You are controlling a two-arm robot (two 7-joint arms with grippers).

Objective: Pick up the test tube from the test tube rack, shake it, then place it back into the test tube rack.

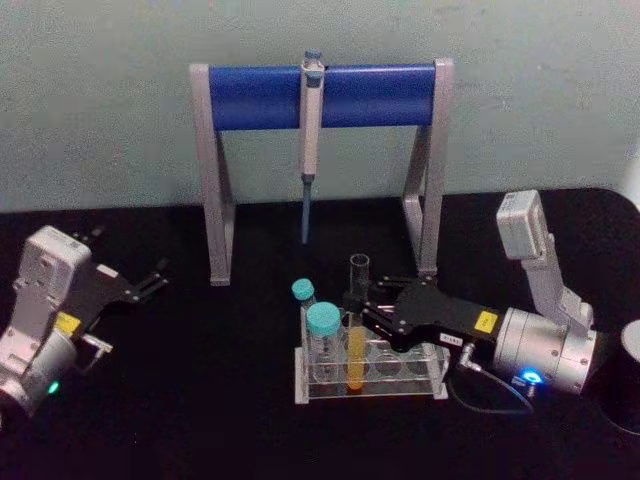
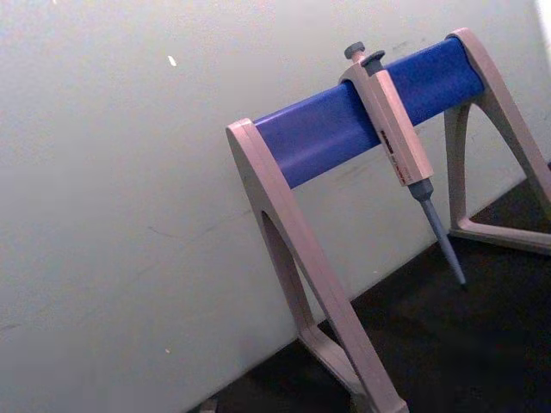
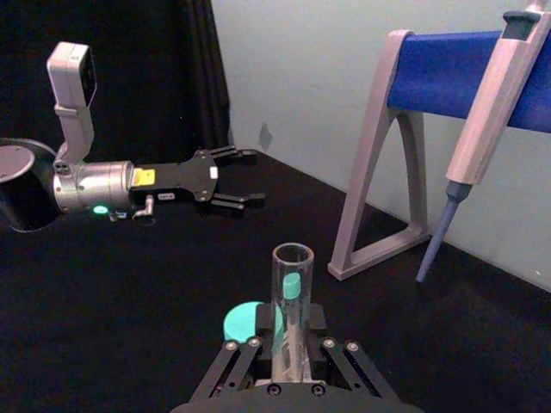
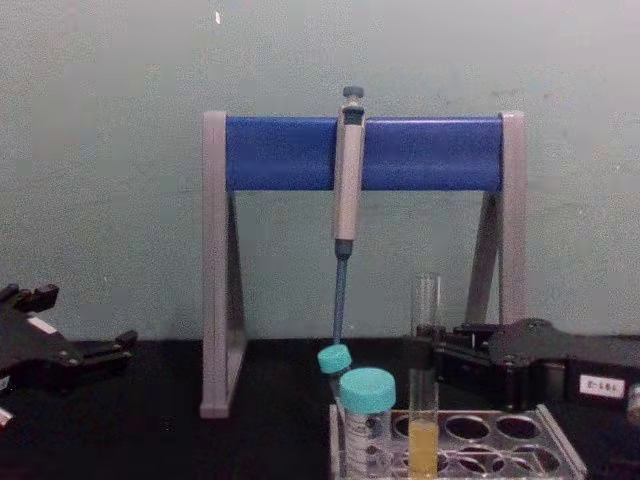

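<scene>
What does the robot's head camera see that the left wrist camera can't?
Only the head view has the test tube with yellow liquid standing in the test tube rack, the teal-capped tubes, and both hands: the right hand around the tube, the left hand open and off to the side. Only the left wrist view gives a close, tilted look at the pipette's knob. Both show the pipette hanging on the blue-barred stand, the pale wall, and the black table.
</scene>
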